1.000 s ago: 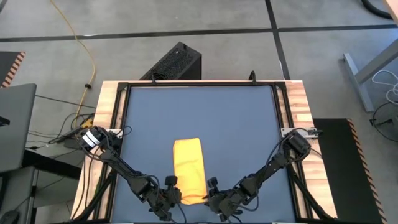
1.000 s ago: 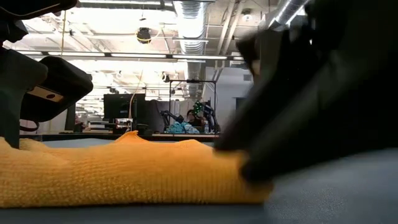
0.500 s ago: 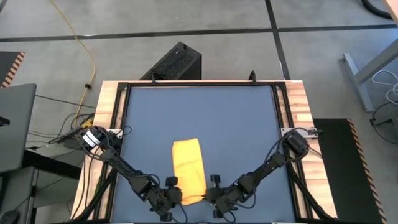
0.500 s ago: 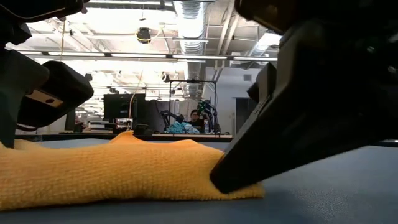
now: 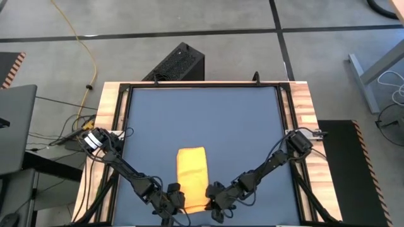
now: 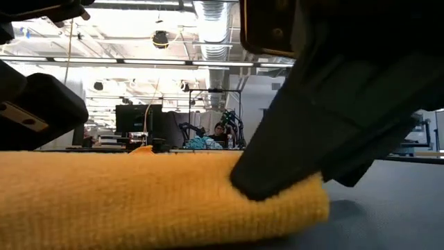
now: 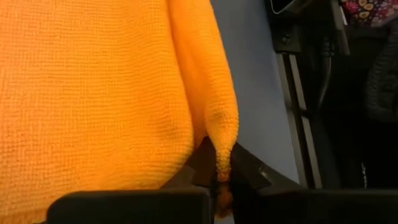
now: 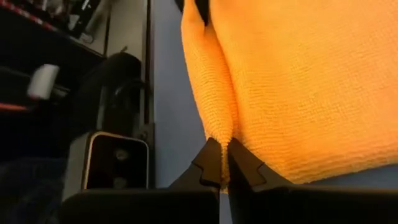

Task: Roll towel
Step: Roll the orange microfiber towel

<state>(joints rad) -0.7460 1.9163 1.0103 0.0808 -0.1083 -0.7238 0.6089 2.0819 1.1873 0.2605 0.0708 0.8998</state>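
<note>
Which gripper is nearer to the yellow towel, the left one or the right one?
Neither: both touch it. The left gripper is shut on the towel at one near corner; the right gripper is shut on the other near corner.

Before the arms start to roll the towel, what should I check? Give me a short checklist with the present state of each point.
1. Left gripper shut on a towel corner: ok.
2. Right gripper shut on the other near corner: ok.
3. Both grips at the same end of the towel, the near edge: ok.
4. Towel lies folded in a narrow strip, straight along the table: ok.
5. Table ahead of the towel free for rolling: ok.
6. Grip deep enough not to slip: cannot tell, only a thin fold sits between the fingertips.
</note>
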